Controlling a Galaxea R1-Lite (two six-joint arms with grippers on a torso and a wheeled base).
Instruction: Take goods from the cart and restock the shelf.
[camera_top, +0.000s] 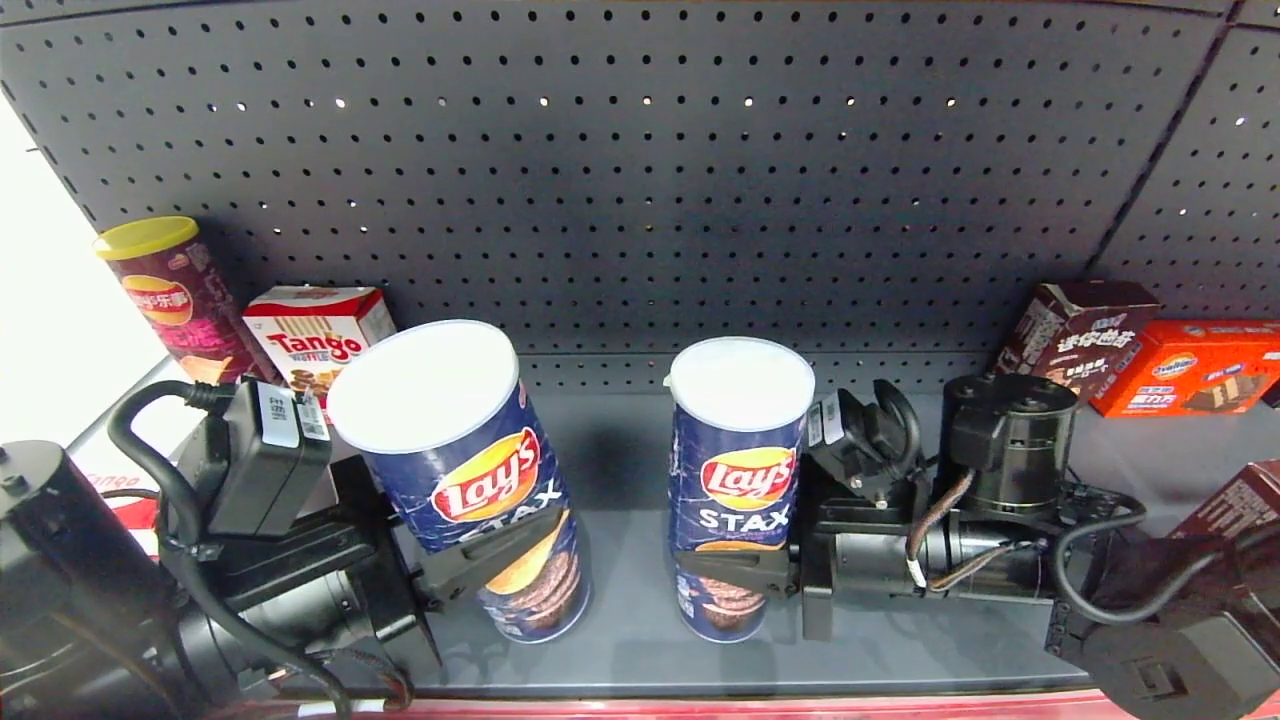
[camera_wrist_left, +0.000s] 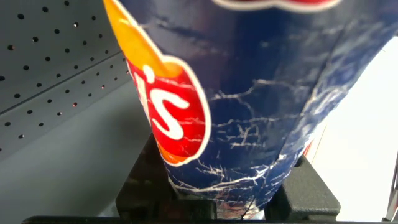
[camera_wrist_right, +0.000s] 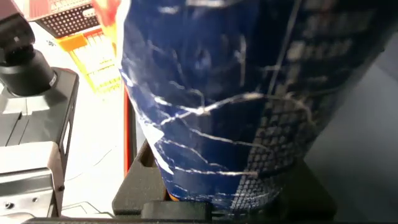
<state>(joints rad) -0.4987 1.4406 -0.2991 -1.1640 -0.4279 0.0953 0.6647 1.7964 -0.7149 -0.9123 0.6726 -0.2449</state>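
Two blue cans sit low in the middle of the frame on the grey shelf (camera_top: 630, 640). A maroon can (camera_top: 170, 295) and a wafer box (camera_top: 320, 335) stand at upper left. The left gripper (camera_top: 495, 555) is clamped around the tilted left chip can (camera_top: 455, 470). The right gripper (camera_top: 735, 578) clasps the upright right chip can (camera_top: 738, 470). An orange box (camera_top: 1190, 365) lies at far right.

Head: above, facing shelf (camera_top: 625, 600). Wrists: close on chip cans (camera_wrist_left: 261, 93) (camera_wrist_right: 236, 93).
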